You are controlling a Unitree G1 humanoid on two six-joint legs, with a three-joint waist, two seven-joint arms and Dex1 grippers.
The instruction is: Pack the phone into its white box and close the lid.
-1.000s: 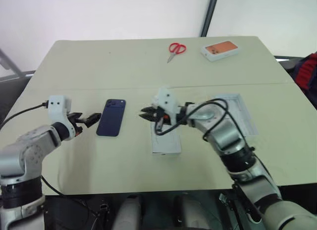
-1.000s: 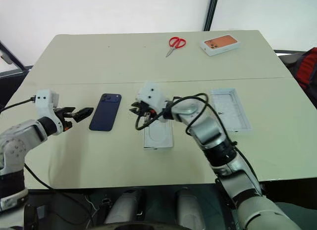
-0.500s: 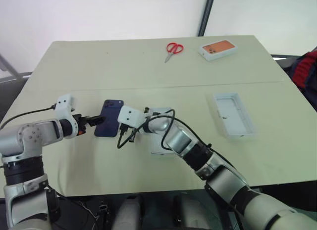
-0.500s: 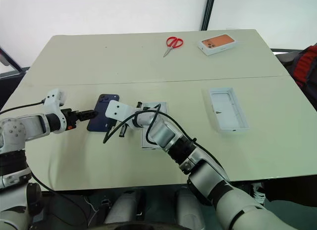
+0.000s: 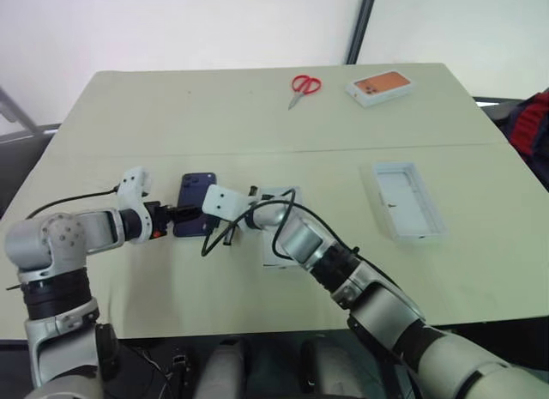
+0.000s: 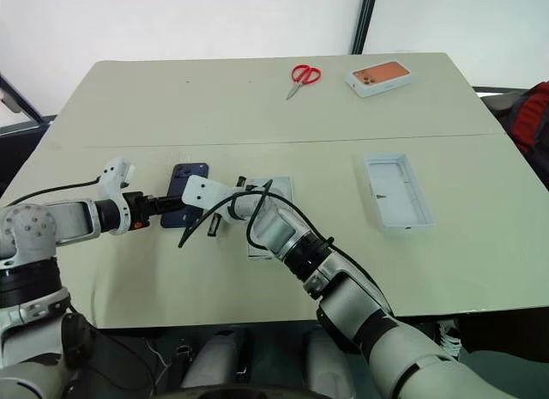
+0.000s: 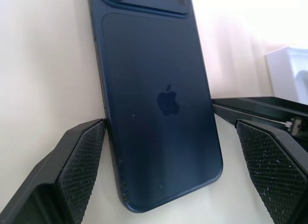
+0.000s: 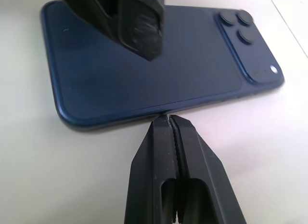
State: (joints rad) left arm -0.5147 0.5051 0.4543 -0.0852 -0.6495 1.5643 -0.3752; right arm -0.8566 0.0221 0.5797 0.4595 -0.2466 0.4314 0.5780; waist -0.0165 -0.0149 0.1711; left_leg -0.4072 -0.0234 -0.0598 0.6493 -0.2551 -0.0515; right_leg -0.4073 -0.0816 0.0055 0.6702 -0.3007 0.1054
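Starting out, we are bracketing the phone point(image 7: 159, 98) with the spread left tool point(image 7: 178, 166); the pressed-together right tool point(image 8: 169, 125) is nudging its edge, and the white box point(image 6: 393, 193) at three o'clock is waiting unfilled.

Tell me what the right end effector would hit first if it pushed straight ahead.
The phone. The shut right end effector points at its long side edge, tips seemingly right against it, so it would likely nudge the phone sideways at once.

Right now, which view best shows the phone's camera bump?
The right wrist view: the phone lies back up, its three lenses plain at one corner, the shut right tool at its long edge. The left wrist view cuts the bump at the frame edge; the eye views show it small.
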